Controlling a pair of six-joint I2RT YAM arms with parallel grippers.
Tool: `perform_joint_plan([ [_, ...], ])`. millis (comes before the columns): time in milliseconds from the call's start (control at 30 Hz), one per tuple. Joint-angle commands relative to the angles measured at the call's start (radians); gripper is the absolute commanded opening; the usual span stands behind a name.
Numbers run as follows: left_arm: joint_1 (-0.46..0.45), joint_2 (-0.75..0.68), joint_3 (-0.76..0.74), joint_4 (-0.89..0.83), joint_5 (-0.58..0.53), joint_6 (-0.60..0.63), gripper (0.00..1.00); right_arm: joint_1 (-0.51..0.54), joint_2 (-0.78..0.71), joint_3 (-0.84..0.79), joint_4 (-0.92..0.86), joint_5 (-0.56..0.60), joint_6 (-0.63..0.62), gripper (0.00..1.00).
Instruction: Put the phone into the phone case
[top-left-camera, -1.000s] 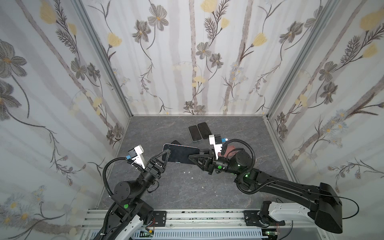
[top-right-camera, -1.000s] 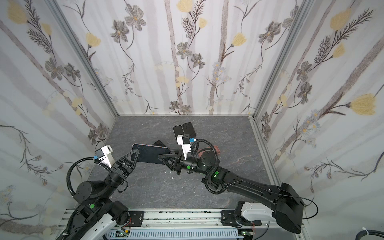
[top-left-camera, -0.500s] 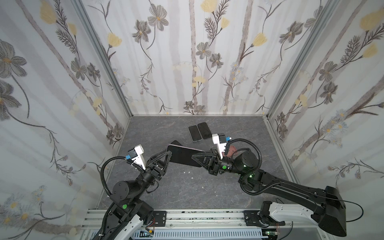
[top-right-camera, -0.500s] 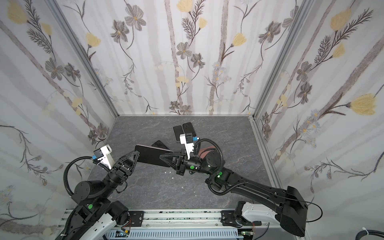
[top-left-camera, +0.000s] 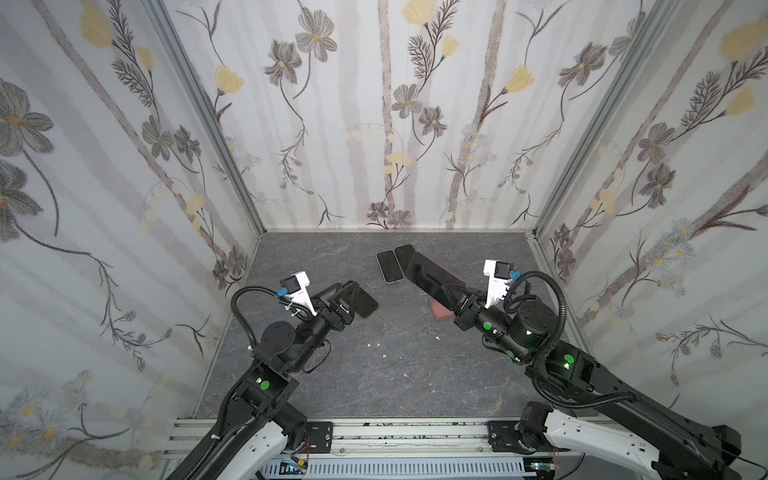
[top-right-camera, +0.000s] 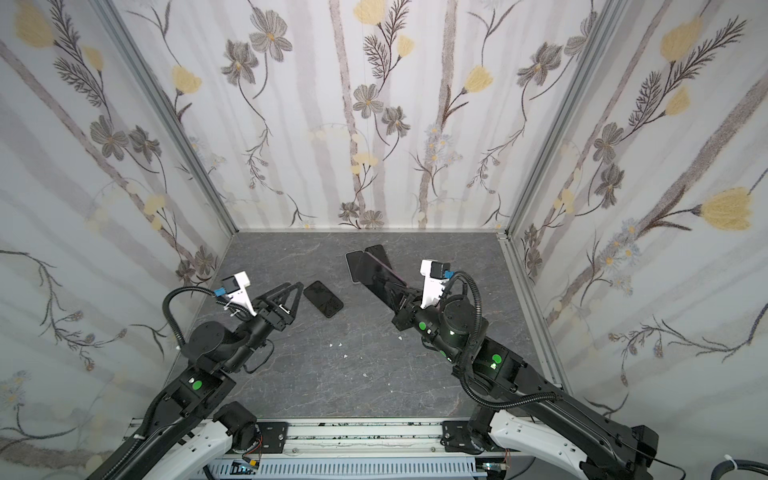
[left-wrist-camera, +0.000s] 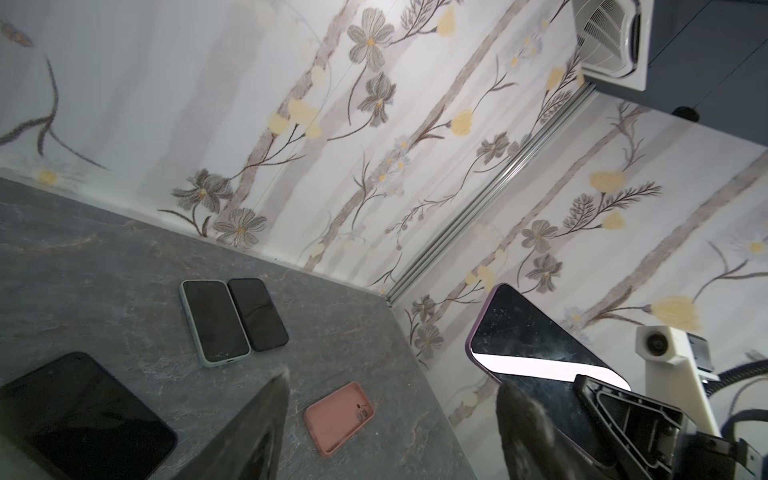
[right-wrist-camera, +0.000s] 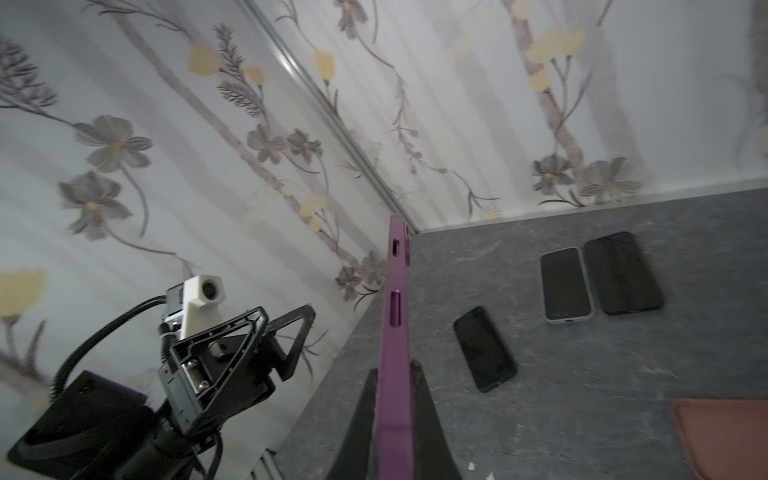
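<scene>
The right hand (top-left-camera: 453, 296) is clenched on the phone (top-left-camera: 430, 274), which sits in a purple case (right-wrist-camera: 395, 332) with its dark screen showing inside the purple rim. The fingers (right-wrist-camera: 428, 419) press on the two broad faces near one end. The phone is held up off the grey surface (top-left-camera: 374, 365), tilted, with its free end pointing toward the back wall.

The left hand (top-right-camera: 294, 286) is released, its fingers spread with nothing between them. It hovers well above the surface on the left side, just beside a black phone (top-right-camera: 323, 299) that lies flat, screen up.

A pink case (left-wrist-camera: 338, 417) lies flat on the surface on the right side (in the top left view the right hand and the raised phone partly cover it). Near the back wall two more phones lie side by side, touching: a pale-cased phone (left-wrist-camera: 216, 322) and a dark phone (left-wrist-camera: 257, 313). The two hands are well apart.
</scene>
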Motion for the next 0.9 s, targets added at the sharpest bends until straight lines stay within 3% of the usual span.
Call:
perform_joint_plan([
  [0,-0.007,0.155,0.051,0.023,0.051,0.037,0.76,-0.050,-0.045,-0.003,-0.197,0.234,0.010,0.00],
  [133,-0.043,0.417,0.133,0.040,0.128,0.066,0.71,-0.201,-0.060,-0.033,-0.299,0.247,0.036,0.00],
  [367,-0.152,0.770,0.359,-0.029,0.154,0.235,0.63,-0.458,0.006,-0.165,-0.254,0.006,0.090,0.00],
  [500,-0.184,0.985,0.539,-0.122,0.174,0.289,0.43,-0.549,0.018,-0.250,-0.172,-0.070,0.108,0.00],
  [567,-0.195,1.087,0.632,-0.170,0.195,0.293,0.39,-0.593,0.032,-0.288,-0.131,-0.121,0.114,0.00],
  [667,-0.210,1.221,0.753,-0.208,0.207,0.299,0.37,-0.649,0.074,-0.324,-0.066,-0.208,0.118,0.00],
  [867,-0.218,1.445,0.989,-0.295,0.137,0.332,0.39,-0.717,0.155,-0.347,0.001,-0.254,0.118,0.00],
])
